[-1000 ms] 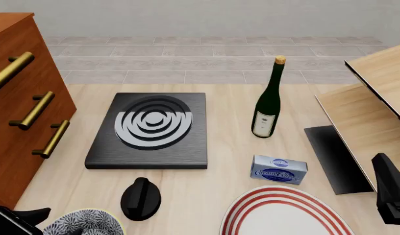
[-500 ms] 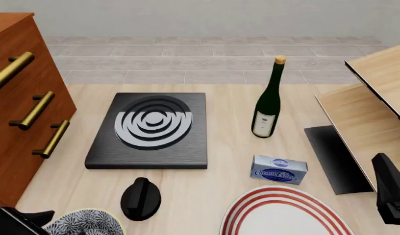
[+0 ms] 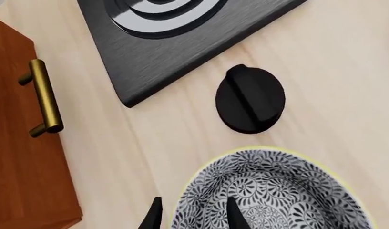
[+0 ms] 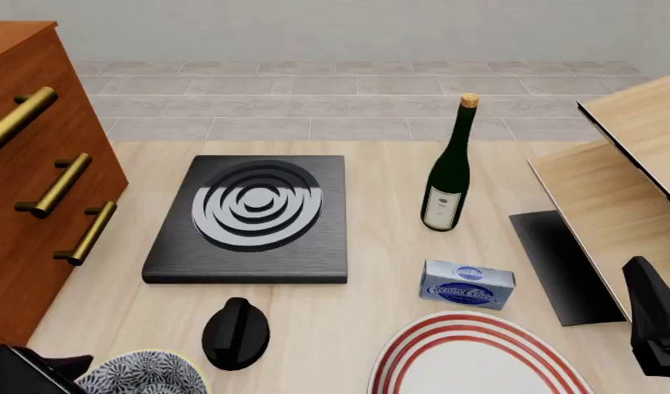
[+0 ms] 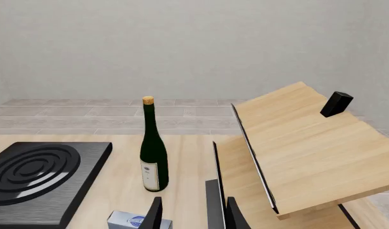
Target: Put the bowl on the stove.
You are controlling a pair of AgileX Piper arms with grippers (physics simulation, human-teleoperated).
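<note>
The bowl (image 3: 277, 195), black-and-white floral with a pale yellow rim, sits on the table at the near left corner (image 4: 147, 373). My left gripper (image 3: 193, 218) is open and straddles the bowl's rim, with one finger (image 3: 236, 217) inside the bowl and the other outside. In the front view the left gripper (image 4: 45, 371) shows at the bottom left edge. The stove (image 4: 253, 217), a black slab with grey burner rings, lies beyond the bowl. My right gripper (image 5: 193, 217) is open and holds nothing, low at the right edge (image 4: 653, 324).
A black knob (image 4: 236, 332) lies between bowl and stove. A red-ringed plate (image 4: 478, 361), a blue box (image 4: 466, 285) and a wine bottle (image 4: 449, 168) stand to the right. A wooden drawer cabinet (image 4: 39, 180) borders the left, a tilted wooden shelf (image 4: 620, 180) the right.
The left gripper has edged slightly lower and closer onto the bowl's rim. The bowl and the right arm have not moved.
</note>
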